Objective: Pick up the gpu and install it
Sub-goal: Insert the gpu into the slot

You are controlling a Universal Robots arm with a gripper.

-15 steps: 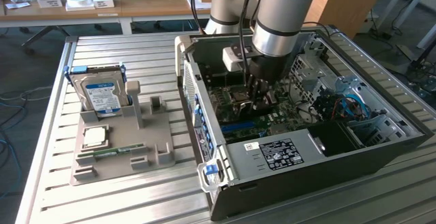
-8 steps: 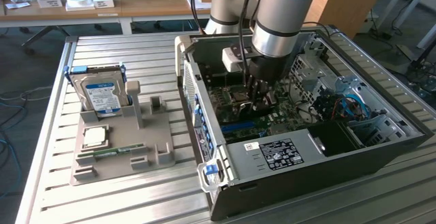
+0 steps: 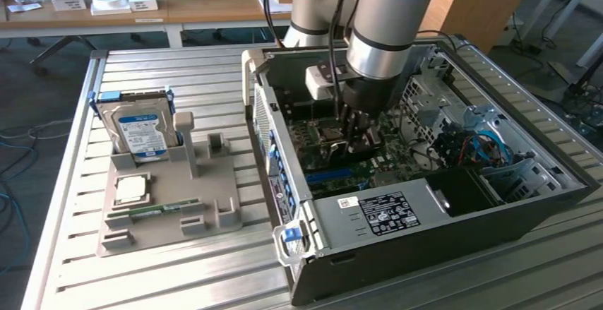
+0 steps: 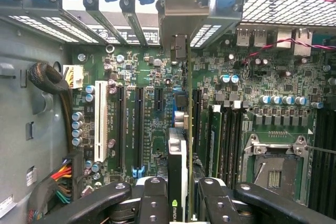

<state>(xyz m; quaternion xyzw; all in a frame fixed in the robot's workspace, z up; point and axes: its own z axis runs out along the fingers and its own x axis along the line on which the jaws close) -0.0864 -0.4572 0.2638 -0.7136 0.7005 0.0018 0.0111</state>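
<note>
My gripper [image 3: 359, 132] reaches down into the open computer case [image 3: 282, 183], low over the green motherboard [image 3: 335, 176]. In the wrist view the gripper [image 4: 181, 195] is shut on the gpu [image 4: 177, 156], seen edge-on as a thin card with a pale strip and a small green logo between the two black fingers [image 4: 153, 200]. The card's pale metal bracket [image 4: 181, 17] stands against the case's rear slot openings. The card runs along the motherboard [image 4: 152, 77] between the long black slots [image 4: 139, 124] and the memory slots [image 4: 220, 135]. I cannot tell whether its edge sits in a slot.
A grey holder [image 3: 203, 183] beside the case carries a blue-labelled hard drive [image 3: 140, 132], a processor [image 3: 130, 188] and a RAM stick [image 3: 155, 210]. Inside the case are the power supply [image 3: 382, 212], blue cables [image 3: 490, 147], an empty processor socket [image 4: 275, 169] and a cable bundle [image 4: 52, 82].
</note>
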